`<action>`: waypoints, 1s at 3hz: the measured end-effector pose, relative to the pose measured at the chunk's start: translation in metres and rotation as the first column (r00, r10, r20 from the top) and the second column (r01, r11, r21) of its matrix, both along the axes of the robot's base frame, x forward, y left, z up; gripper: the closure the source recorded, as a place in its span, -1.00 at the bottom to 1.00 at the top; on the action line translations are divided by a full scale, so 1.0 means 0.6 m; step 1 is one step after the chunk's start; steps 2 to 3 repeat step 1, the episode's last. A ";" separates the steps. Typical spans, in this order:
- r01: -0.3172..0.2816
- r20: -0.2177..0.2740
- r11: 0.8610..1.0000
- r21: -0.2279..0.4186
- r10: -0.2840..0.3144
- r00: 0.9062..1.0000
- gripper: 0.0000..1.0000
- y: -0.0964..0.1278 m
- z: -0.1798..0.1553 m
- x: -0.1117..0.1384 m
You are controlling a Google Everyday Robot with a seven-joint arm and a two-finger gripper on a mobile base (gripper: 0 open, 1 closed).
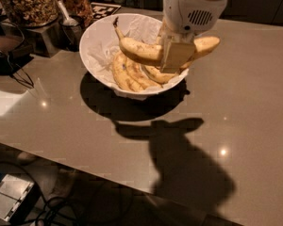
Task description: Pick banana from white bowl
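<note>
The white bowl (101, 44) stands on the counter at the upper middle, lined with crumpled white paper. My gripper (175, 55) hangs over the bowl's right half and is shut on the banana (139, 50). The banana is long, curved and brown-speckled. It is held level above the bowl's contents, with its dark stem pointing up to the left and its other end sticking out to the right of the fingers. Several shorter bananas (127, 74) lie in the bowl under it.
Glass jars of nuts and snacks (26, 4) and a metal scoop (66, 15) stand at the back left. A black cable (12, 74) lies on the counter's left side. The counter's front edge runs diagonally at the lower left, with a box (9, 197) on the floor below.
</note>
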State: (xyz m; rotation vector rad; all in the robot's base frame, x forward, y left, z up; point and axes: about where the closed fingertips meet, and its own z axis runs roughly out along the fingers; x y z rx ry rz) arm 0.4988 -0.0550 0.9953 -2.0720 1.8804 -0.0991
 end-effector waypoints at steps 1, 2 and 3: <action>0.044 -0.024 0.999 0.033 -0.043 0.999 1.00 -0.016 -0.004 -0.044; 0.044 -0.024 0.999 0.033 -0.043 0.999 1.00 -0.016 -0.004 -0.044; 0.044 -0.024 0.999 0.033 -0.043 0.999 1.00 -0.016 -0.004 -0.044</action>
